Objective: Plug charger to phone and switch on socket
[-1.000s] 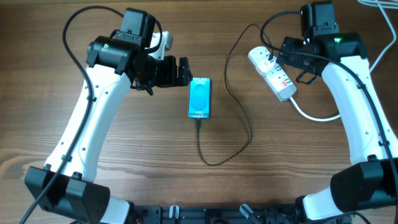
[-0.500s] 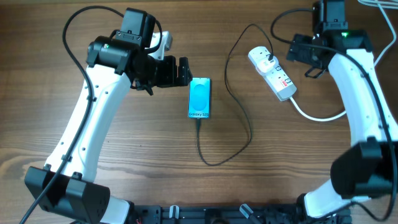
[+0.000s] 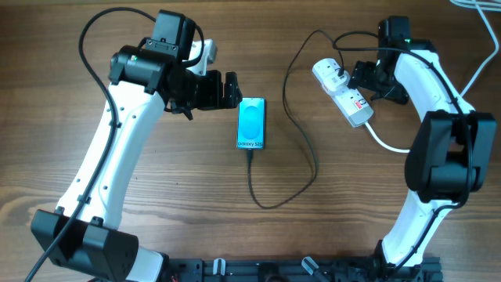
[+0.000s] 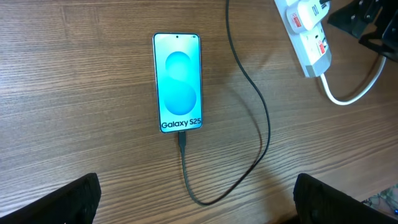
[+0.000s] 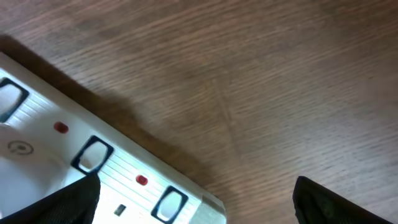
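The phone [image 3: 251, 124] lies flat mid-table with its cyan screen lit; it also shows in the left wrist view [image 4: 178, 81]. The charger [image 3: 311, 168], a thin black cable, is plugged into the phone's near end [image 4: 181, 139] and loops round to a plug on the socket [image 3: 345, 94]. My left gripper [image 3: 234, 90] is open and empty just left of the phone's far end; its fingertips frame the left wrist view [image 4: 199, 208]. My right gripper [image 3: 362, 78] is open and empty, close over the socket's right side. The right wrist view shows the socket's face [image 5: 93, 171] with small red marks.
The socket's thick white cord [image 3: 391, 142] curves off to the right under my right arm and shows in the left wrist view [image 4: 348, 93]. Black robot cables arc above both arms. More white cords hang at the far right corner [image 3: 477, 8]. The table is brown wood.
My right arm swung back and folded, and its gripper came in again at the socket's right side. My left arm, the phone and the charger have not moved.
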